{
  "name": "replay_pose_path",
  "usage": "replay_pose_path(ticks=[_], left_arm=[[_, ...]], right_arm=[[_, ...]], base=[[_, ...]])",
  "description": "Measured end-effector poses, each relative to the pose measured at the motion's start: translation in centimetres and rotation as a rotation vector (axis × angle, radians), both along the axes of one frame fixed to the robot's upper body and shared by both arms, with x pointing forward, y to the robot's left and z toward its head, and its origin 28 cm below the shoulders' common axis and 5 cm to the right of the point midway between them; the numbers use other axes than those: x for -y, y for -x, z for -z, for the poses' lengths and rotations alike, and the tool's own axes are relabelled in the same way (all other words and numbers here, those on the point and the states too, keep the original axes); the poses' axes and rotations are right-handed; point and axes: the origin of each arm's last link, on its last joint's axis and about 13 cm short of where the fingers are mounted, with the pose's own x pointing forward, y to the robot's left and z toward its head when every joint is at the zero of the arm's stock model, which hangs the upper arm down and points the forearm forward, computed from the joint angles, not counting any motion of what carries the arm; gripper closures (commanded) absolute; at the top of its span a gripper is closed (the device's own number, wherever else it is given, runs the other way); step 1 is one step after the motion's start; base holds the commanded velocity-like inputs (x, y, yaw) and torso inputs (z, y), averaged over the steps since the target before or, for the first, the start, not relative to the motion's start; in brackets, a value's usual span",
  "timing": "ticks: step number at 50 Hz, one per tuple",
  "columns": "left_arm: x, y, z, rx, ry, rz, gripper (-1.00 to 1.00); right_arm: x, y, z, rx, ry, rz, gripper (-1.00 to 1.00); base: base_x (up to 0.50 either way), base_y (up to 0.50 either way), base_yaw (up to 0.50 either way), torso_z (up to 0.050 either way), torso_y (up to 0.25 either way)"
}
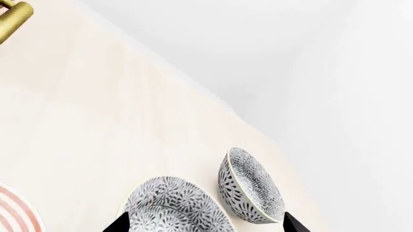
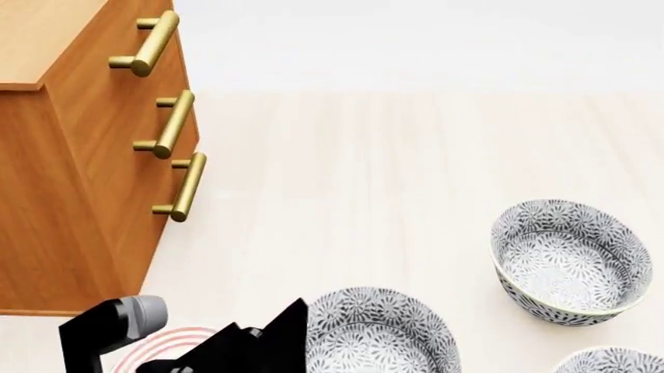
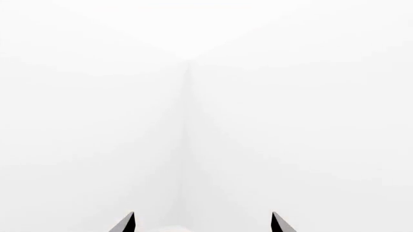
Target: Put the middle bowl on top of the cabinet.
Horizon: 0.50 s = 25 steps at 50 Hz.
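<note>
Three identical grey-and-white floral bowls stand on the pale floor: one near the front (image 2: 384,336), one farther right (image 2: 571,260), and one cut off at the corner (image 2: 614,360). I cannot tell for sure which is the middle bowl. The orange-brown cabinet (image 2: 73,194) stands at the left, its top (image 2: 42,39) bare where it shows. My left gripper (image 2: 285,326) hovers open at the front bowl's left rim. In the left wrist view that front bowl (image 1: 174,208) and the farther bowl (image 1: 252,186) both show between the spread tips of the left gripper (image 1: 204,223). The right gripper (image 3: 203,222) is open on nothing.
A flat plate with red rings (image 2: 182,340) lies under my left arm and shows again as the plate (image 1: 16,212). Brass bar handles (image 2: 171,124) stick out from the cabinet front; one handle (image 1: 13,17) appears in the left wrist view. The right wrist view shows only white.
</note>
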Motion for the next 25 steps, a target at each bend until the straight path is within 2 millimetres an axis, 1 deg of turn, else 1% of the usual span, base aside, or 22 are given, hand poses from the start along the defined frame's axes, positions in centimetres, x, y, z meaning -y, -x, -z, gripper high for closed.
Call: replay_pose_path(ticks=[25], left_arm=[[0.1, -1.1, 1.5, -0.042, -0.056, -0.017, -1.0]], right_arm=[[-0.1, 0.2, -0.2, 0.008, 0.008, -0.001, -1.0]], base=[[0.0, 0.0, 0.0, 0.0, 0.0]])
